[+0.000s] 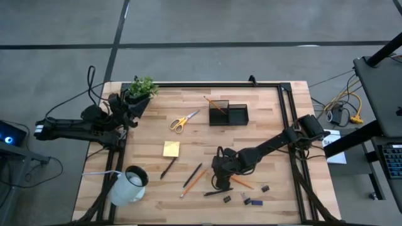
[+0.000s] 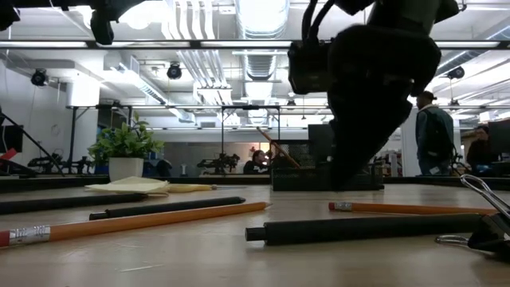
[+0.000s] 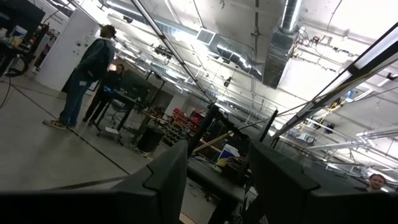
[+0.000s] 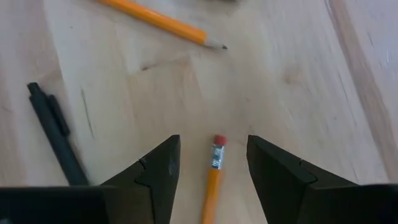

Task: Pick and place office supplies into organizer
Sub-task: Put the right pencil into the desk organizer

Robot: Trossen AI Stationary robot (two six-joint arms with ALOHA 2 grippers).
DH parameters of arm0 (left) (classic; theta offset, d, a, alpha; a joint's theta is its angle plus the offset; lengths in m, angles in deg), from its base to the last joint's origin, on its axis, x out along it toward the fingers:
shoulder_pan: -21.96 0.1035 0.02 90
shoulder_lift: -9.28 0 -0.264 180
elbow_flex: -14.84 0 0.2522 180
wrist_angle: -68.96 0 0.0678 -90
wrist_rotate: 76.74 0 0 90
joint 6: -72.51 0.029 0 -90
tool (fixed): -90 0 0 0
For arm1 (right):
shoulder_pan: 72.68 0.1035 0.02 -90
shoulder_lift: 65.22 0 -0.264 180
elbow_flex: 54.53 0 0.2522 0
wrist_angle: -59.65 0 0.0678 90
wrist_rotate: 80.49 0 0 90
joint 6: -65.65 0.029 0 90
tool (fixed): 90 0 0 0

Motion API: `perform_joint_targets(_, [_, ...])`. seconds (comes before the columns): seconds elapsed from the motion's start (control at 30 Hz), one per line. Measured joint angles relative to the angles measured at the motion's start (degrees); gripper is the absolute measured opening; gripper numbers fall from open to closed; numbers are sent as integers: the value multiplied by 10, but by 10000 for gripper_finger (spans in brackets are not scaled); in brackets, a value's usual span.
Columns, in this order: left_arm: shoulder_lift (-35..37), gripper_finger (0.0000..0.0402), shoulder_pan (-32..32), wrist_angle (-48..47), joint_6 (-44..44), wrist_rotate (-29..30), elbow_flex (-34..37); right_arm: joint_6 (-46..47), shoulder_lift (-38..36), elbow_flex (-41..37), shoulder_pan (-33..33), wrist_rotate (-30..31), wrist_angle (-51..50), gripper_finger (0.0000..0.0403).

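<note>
The right gripper (image 1: 221, 182) is hanging low over the front part of the wooden table (image 1: 264, 125), its fingers (image 4: 283, 177) standing apart with nothing between them but the eraser end of an orange pencil (image 4: 212, 177) lying flat on the wood. In the right wrist view a second pencil (image 4: 161, 23) is lying farther off with its point showing, and a dark pen (image 4: 53, 134) is resting to one side. The left gripper (image 1: 125, 103) is waiting at the table's back left corner beside the small green plant (image 1: 142, 86), its fingers (image 3: 165, 180) spread and empty, pointing out into the room.

The black organizer (image 1: 228, 114) is sitting toward the back of the table, well apart from the right gripper, with one pencil (image 1: 215, 104) leaning out of its left compartment. The yellow-handled scissors (image 1: 183, 120) are lying to the left of the organizer, and the yellow sticky-note pad (image 1: 171, 149) is sitting nearer the front. More pens and another pencil (image 1: 195, 181) are lying between the pad and the right gripper, and small dark bits (image 1: 254, 201) are scattered near the front edge. A white mug (image 1: 129, 184) is lying on its side at the front left.
</note>
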Motion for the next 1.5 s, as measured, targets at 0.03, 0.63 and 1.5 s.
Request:
perform_joint_targets(0.03, [0,157,0,0,0,0,0,0,1,-1,0,0,-1,173])
perform_joint_targets(0.63, [0,157,0,-2,0,0,0,4,28,1,0,-30,7,171])
perform_joint_targets(1.5, [0,157,0,-2,0,0,0,2,28,10,1,-40,-53,123])
